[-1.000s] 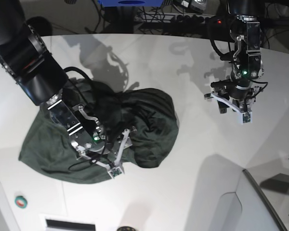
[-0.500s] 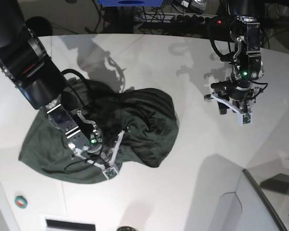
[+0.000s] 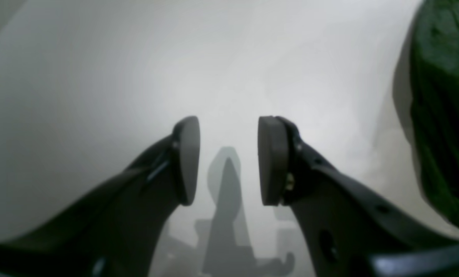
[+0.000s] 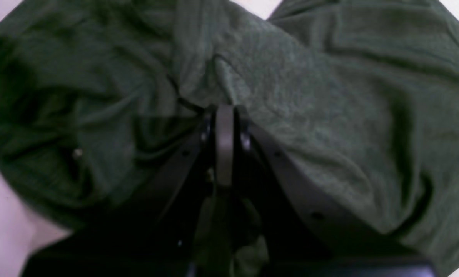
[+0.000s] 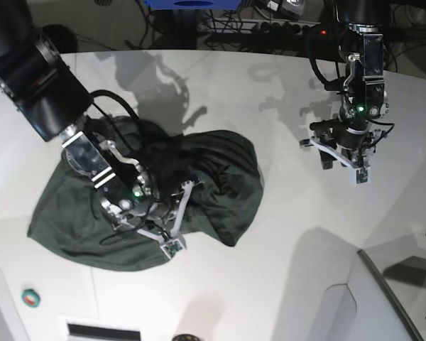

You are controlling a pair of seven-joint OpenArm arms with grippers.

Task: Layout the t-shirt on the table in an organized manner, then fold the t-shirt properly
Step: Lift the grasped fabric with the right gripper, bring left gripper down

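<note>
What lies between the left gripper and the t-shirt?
Only bare table. In the base view, nothing sits between the left gripper and the t-shirt; the left wrist view shows the same.

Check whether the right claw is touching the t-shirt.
Touching. The right wrist view shows the right claw shut, its tips pinching a fold of the t-shirt.

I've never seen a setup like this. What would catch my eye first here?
Probably the dark green t-shirt, bunched in a wrinkly heap on the left half of the glossy white table. The right gripper is planted in the middle of that heap, its fingers shut on a pinch of cloth. Across the table, the left gripper hangs over bare tabletop, its fingers apart and empty.
</note>
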